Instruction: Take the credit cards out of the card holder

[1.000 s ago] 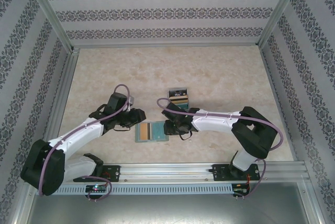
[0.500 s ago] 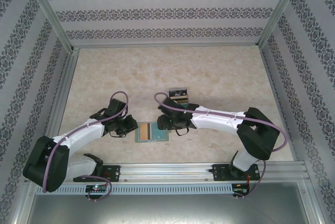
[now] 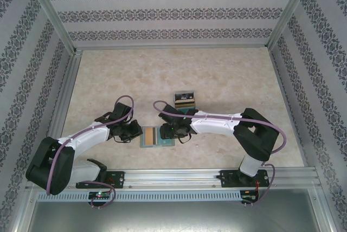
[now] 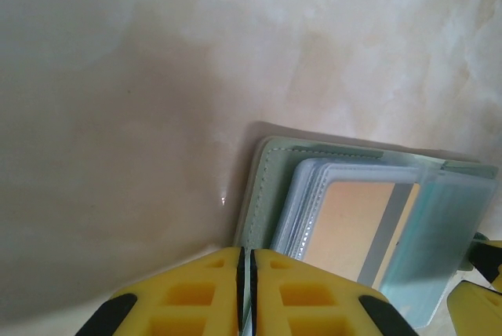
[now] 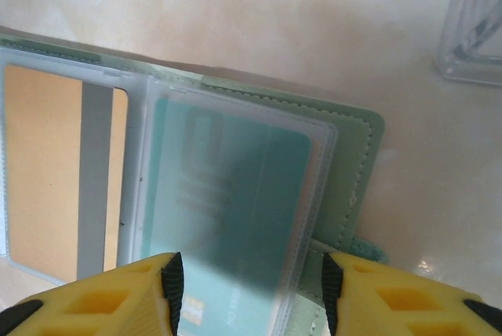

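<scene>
Found the card holder (image 3: 157,136) lying open and flat on the table (image 3: 217,75), directly between the two pincers.

Noted the left pincer (image 4: 245,293) nearly shut, fingers close together with the edge of the green cover seen between them and tips at the holder's outer edge. Could not tell whether bearing down on the cover or hovering just above it.

Noted the right pincer (image 5: 247,293) released, jaws standing apart on either side of a clear sleeve and gripping nothing. Observed the teal-green card (image 5: 227,195) inside that sleeve, directly ahead of the right pincer and between its fingers. Observed the tan-gold card (image 5: 47,163) in the adjoining sleeve, beyond the left-hand finger in the right wrist view and just ahead of the left pincer's tips.

Recorded some cards (image 3: 184,100), one black, in a clear plastic box on the table beyond the right pincer and apart from the holder.

Judged the task partly done, with two cards yet to come out. Judged the step in hand to be the approach on the teal-green card, with the left pincer placed to pin the holder.

Next move calls for:
- finding the sleeve's open mouth, not discernible from here;
- closing narrowly on the card's exposed edge alone, not on the plastic or the cover;
- drawing the card out flat along the sleeve rather than lifting;
- keeping the holder held down throughout, lest the whole wallet slide or fold.
</scene>
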Motion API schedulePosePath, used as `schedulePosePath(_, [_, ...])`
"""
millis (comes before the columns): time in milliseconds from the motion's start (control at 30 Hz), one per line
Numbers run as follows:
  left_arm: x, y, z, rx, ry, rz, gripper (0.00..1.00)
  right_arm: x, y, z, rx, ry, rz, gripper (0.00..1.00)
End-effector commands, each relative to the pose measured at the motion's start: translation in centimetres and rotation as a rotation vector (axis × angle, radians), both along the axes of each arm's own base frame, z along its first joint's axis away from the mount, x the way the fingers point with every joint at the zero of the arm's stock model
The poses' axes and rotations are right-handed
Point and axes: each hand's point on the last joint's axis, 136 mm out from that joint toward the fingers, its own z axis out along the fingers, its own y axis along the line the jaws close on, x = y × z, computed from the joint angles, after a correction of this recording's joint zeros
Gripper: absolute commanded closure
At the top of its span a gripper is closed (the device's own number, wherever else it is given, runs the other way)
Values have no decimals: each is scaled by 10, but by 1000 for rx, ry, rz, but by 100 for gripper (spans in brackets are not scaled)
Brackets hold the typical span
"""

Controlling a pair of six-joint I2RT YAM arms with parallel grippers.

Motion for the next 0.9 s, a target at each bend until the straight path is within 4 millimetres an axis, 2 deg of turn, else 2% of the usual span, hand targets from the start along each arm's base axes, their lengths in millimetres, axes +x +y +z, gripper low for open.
schedulePosePath(0, [-6,3,-5,2,38,11,87,-1,15,5,30,-4,34,50])
schedulePosePath(300, [-7,1,-7,-9,42,8,87,-3,22,6,41,5,51,50])
schedulePosePath(533, [-7,3,-6,-5,38,15,87,-2,5,9,-7,-13,8,49])
schedulePosePath(867, [-8,3,-6,-4,39,12,87,-8,-2,-6,-41,25,-7,49])
